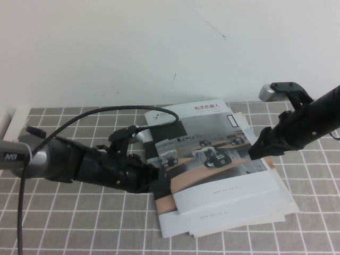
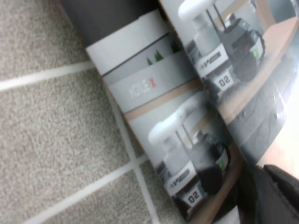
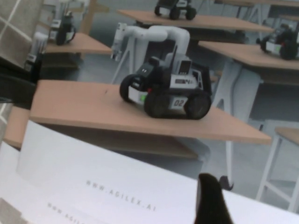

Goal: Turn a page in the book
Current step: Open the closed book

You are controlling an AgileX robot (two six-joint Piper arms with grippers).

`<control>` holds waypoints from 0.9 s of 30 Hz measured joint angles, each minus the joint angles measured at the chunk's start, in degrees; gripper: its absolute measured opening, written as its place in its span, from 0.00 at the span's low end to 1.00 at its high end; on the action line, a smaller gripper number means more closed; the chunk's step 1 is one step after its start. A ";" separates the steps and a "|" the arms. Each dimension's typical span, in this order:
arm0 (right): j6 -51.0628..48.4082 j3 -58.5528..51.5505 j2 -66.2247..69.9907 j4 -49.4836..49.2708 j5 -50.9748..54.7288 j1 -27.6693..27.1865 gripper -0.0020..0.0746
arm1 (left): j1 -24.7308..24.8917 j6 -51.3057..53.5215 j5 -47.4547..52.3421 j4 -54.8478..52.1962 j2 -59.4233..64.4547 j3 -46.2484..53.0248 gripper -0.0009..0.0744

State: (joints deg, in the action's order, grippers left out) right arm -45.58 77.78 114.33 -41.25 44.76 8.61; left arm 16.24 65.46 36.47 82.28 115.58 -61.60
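The book lies closed on top of a stack of booklets with the same cover, its photo of robots on wooden desks facing up. The page with the black robot vehicle is the cover. My left gripper is at the stack's left edge, low on the table. In the left wrist view it shows dark against the cover. My right gripper is at the book's right edge. In the right wrist view it is just above the cover's white lower strip.
The other booklets fan out under the book toward the front. They lie on a grey checked tablecloth. A black cable arcs over the left arm. A white wall stands behind the table.
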 joint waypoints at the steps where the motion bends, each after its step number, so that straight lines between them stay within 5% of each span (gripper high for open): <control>1: -0.21 0.86 1.04 0.00 0.02 0.00 0.53 | 0.00 0.51 0.00 0.18 0.08 0.00 0.01; 27: -2.10 5.00 9.02 1.44 -0.07 0.00 0.53 | 0.02 1.36 0.00 1.26 0.08 0.10 0.01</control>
State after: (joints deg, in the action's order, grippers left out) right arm -47.68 82.78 123.34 -39.80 44.69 8.61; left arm 16.27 66.82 36.47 83.53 115.66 -61.50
